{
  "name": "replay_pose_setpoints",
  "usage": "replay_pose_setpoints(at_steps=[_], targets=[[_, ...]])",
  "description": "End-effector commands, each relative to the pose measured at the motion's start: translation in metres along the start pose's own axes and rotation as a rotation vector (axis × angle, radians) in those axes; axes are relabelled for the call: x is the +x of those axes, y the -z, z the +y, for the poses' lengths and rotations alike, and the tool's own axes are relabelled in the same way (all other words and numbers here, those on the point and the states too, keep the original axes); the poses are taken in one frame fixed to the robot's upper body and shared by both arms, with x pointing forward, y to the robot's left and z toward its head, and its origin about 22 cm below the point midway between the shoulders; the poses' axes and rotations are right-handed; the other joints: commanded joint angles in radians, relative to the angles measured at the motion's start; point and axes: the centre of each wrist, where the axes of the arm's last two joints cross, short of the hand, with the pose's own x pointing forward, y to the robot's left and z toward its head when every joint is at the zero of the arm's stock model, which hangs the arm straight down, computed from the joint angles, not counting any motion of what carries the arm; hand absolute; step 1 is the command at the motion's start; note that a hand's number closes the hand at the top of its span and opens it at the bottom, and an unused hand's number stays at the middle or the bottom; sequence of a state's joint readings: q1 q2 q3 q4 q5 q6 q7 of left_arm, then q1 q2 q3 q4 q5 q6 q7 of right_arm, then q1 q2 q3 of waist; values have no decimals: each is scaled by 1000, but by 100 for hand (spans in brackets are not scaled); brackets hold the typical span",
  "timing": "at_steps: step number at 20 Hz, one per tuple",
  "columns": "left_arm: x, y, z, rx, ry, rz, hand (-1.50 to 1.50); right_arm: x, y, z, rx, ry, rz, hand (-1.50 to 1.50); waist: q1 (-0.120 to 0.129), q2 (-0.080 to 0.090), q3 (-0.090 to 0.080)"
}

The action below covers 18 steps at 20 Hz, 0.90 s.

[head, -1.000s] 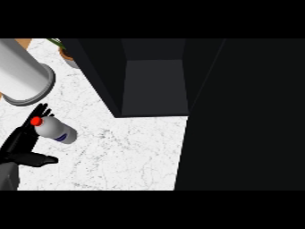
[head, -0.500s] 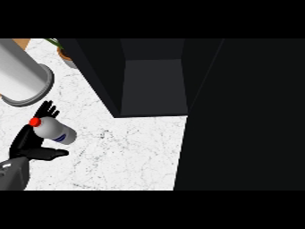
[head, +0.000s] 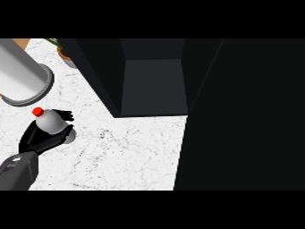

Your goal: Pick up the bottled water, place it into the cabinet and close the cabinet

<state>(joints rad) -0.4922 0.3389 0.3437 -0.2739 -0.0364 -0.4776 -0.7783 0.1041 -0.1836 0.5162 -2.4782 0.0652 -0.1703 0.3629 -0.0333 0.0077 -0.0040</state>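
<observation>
At the far left, a big white cylinder (head: 16,74) is standing upright on the marbled surface (head: 128,156). Just in front of it I am holding the bottled water (head: 50,123) in my left hand (head: 39,139). My fingers (head: 65,115) are curling round the far side of its body and my thumb is closing on the near side. So the hand is gripping the bottle around its middle, with the red cap (head: 38,111) poking out above. I cannot tell whether its base is touching the surface, though it is showing just past my fingers.

I am judging it a light thing, stiff enough, but with thin smooth walls that may give and slip if squeezed near the top. The broad middle is where I am wanting my hold, cap upward.

Further right, past a small potted plant (head: 65,53) at the top edge, the cabinet (head: 151,85) is standing open, its dark inside well apart from the bottle. Right of that a wide dark panel (head: 260,116) is filling the view. It may be the door, though I cannot be sure. My right hand is not showing.
</observation>
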Motion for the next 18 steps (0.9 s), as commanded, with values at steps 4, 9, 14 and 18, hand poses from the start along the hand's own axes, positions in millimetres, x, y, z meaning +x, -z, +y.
replay_pose_setpoints(at_steps=[4, 9, 14, 18], targets=[[6, 15, -14, -191, 142, -171, 150, 22, -11, -1, -12, -25, -54, -150, -6, -3, -1], [-5, 21, -43, -180, 200, -274, 150, 20, -11, 0, -33, -24, -23, -150, 12, -7, 2], [-25, 22, -92, -38, 196, -326, 150, 13, -6, 7, -35, -29, -4, -150, 37, -16, 4], [-39, 19, -144, 9, 149, -308, 150, 24, -18, -1, -41, -20, -9, -150, 32, -17, 5]])
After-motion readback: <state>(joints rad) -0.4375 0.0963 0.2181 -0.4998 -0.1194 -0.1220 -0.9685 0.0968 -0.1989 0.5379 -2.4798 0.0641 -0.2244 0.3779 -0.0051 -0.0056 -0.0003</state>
